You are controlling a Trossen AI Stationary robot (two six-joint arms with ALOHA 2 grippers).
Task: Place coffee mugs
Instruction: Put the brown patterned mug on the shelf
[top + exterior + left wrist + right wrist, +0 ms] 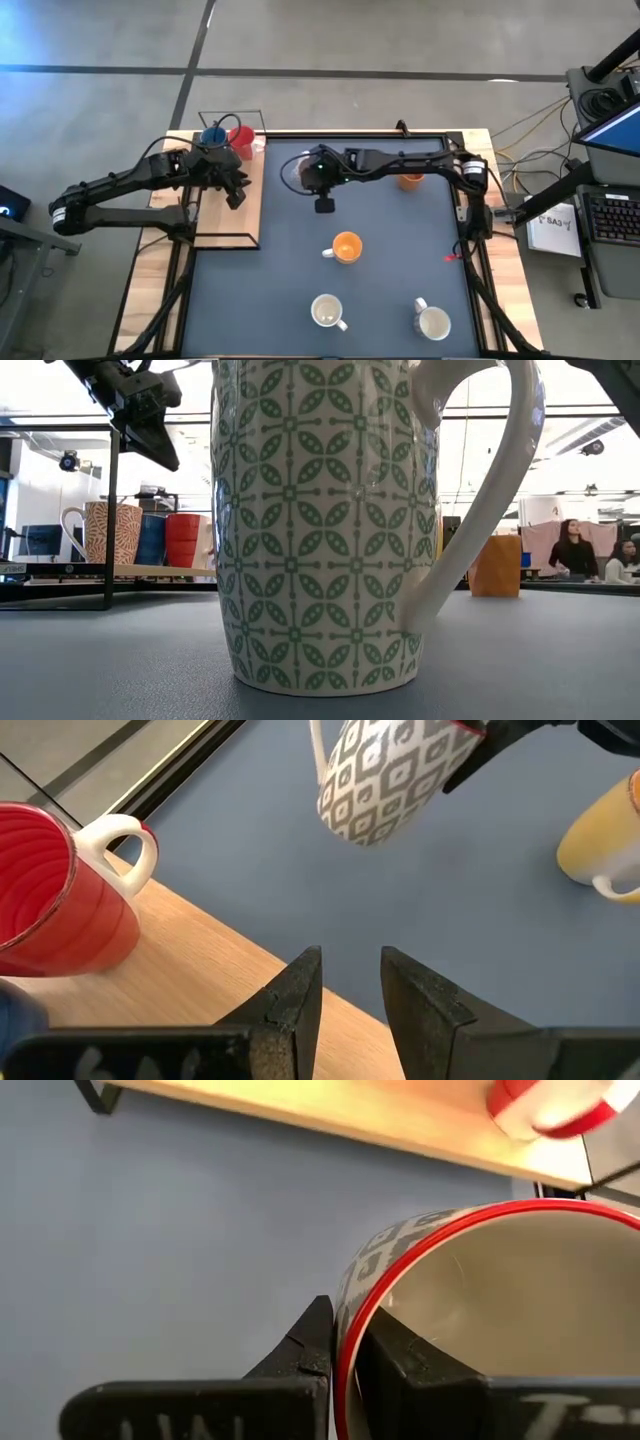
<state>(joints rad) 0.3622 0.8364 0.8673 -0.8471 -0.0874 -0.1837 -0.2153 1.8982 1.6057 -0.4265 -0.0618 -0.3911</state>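
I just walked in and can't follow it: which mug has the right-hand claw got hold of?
Look at the dark blue table, toward its far edge beside the wooden shelf. There the right claw is pinched on the rim of the grey-and-white diamond-patterned mug. Its thin red rim sets it apart from the plain orange mug and the white ones nearby.

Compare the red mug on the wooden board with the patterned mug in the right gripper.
The red mug is plain red outside; the patterned mug is white with grey diamonds and only a red rim. The red mug stands on the wooden board; the patterned mug is over the blue mat, its wall pinched by the right gripper. Both have side handles.
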